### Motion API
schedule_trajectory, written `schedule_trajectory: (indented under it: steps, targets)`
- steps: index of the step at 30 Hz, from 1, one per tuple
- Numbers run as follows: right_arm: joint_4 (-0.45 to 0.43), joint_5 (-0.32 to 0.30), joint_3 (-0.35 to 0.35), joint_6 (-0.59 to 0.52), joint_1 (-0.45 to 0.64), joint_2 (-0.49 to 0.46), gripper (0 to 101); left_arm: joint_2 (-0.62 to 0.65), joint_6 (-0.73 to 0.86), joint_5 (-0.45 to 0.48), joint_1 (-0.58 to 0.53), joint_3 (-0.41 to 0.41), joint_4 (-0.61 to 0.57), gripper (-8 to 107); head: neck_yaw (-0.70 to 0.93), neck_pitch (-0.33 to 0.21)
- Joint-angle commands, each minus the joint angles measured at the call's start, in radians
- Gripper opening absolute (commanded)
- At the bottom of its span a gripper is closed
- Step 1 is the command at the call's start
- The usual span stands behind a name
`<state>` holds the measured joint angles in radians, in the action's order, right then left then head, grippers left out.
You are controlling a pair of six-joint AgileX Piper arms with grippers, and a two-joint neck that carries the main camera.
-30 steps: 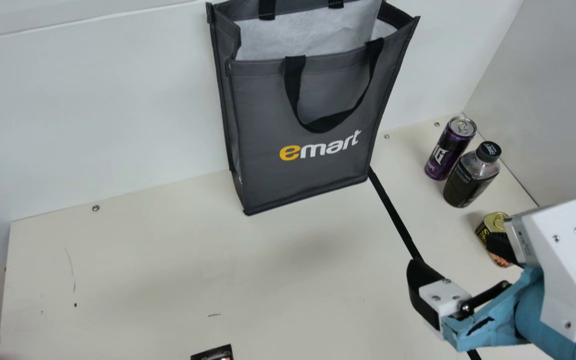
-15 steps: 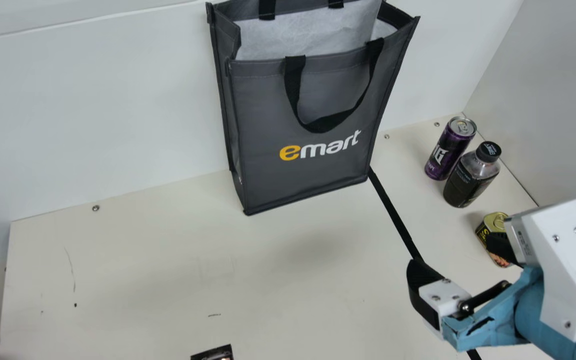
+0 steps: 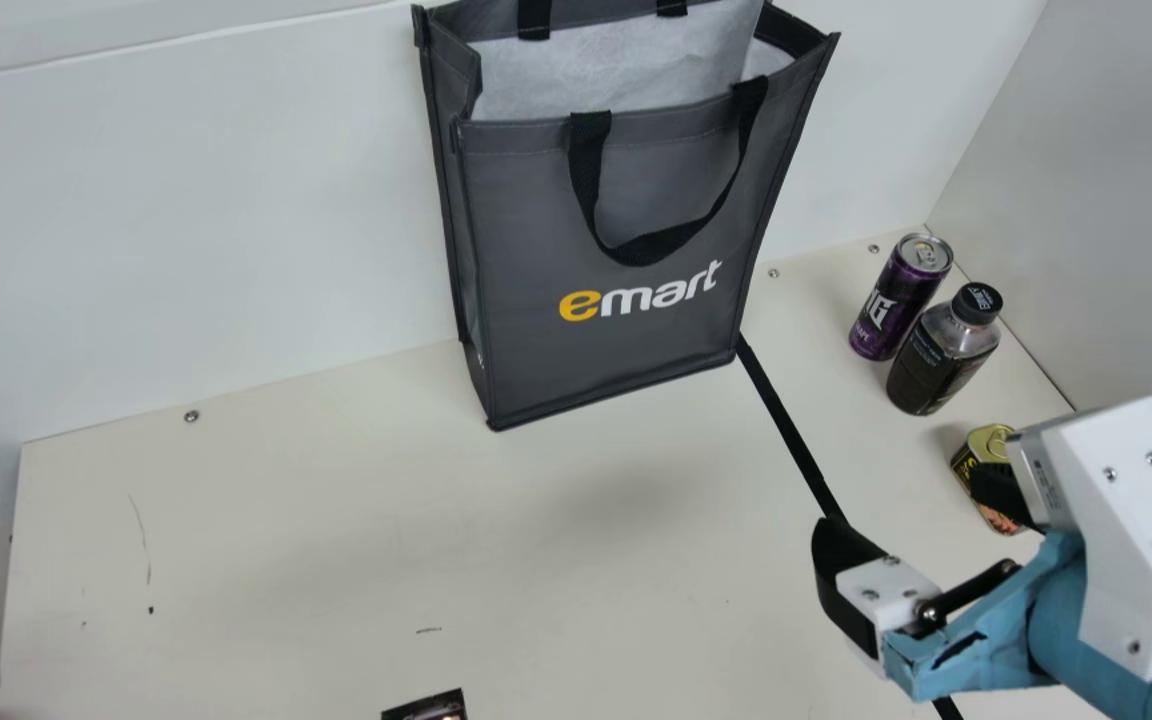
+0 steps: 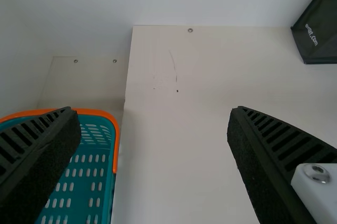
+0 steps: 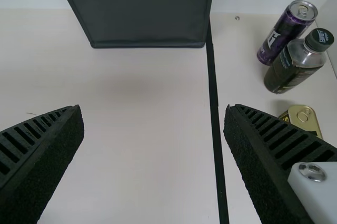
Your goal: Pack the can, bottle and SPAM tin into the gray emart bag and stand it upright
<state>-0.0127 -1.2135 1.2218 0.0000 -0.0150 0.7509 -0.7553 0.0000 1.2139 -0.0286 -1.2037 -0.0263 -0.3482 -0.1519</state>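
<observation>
The right gripper [image 3: 904, 508] has edged a hair toward the main view's left; its fingers are wide apart. The left wrist view adds a teal basket [image 4: 116, 147] near the left gripper [image 4: 154, 113], also spread wide. The gray emart bag [image 3: 616, 340] stands open-mouthed, pale lining [image 3: 616, 80] inside; can [image 3: 896, 305], bottle [image 3: 936, 362] and SPAM tin [image 3: 986, 442], all 3, are outside it.
</observation>
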Motion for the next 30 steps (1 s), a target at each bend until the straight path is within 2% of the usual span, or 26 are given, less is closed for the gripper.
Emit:
schedule_trajectory:
  steps: [1,14,30]
  targets:
    - [0.005,0.001,0.003,0.001,-0.001,0.007,95,0.000,0.000,0.000,0.000,0.000,0.000,90,-0.001,-0.023]
    - [0.021,0.004,0.060,-0.033,0.015,0.065,95,0.000,0.000,0.000,0.000,0.000,0.000,90,-0.001,-0.023]
    - [0.053,0.005,0.189,-0.126,0.049,0.166,95,0.000,0.000,0.000,0.000,0.000,0.000,90,-0.001,-0.023]
